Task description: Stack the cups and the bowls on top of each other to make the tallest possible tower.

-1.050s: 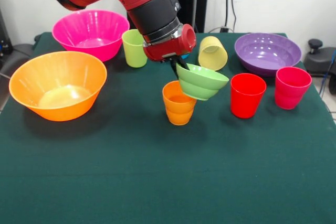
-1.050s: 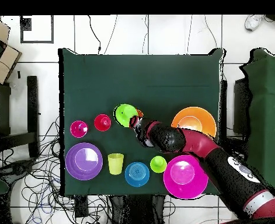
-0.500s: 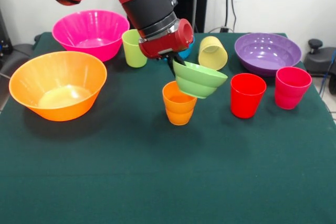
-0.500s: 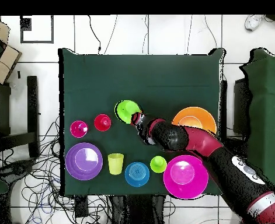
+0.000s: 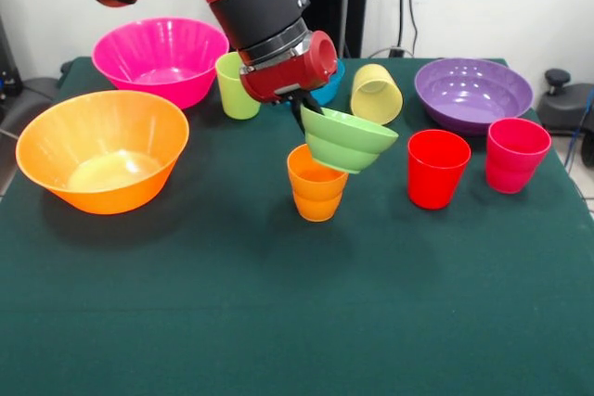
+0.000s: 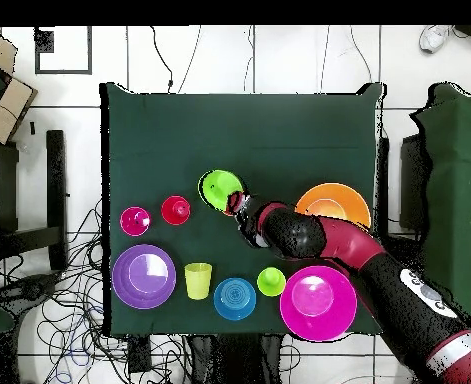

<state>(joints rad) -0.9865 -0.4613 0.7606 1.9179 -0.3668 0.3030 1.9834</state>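
Note:
My gripper point(image 5: 306, 116) is shut on the near rim of the small light green bowl point(image 5: 351, 141), which hangs tilted in the air. The bowl sits just above and slightly right of the orange ribbed cup point(image 5: 316, 185), which stands upright mid-table. In the overhead view the light green bowl point(image 6: 219, 189) covers that cup, with the gripper point(image 6: 238, 204) at its edge. The red cup point(image 5: 436, 168) and pink-red cup point(image 5: 516, 154) stand to the right. The lime green cup point(image 5: 238, 86) stands behind the arm. The pale yellow cup point(image 5: 376, 93) lies on its side. The small blue bowl point(image 6: 235, 298) is mostly hidden behind the wrist in the front view.
The large orange bowl point(image 5: 102, 148) and the large pink bowl point(image 5: 162, 59) stand at the left. The purple bowl point(image 5: 473, 92) sits at the back right. The arm point(image 6: 319, 236) crosses beside the orange bowl point(image 6: 335, 204) in the overhead view.
The gripper has carried the light green bowl a little up and to the left, closer over the orange ribbed cup. The other cups and bowls stay put.

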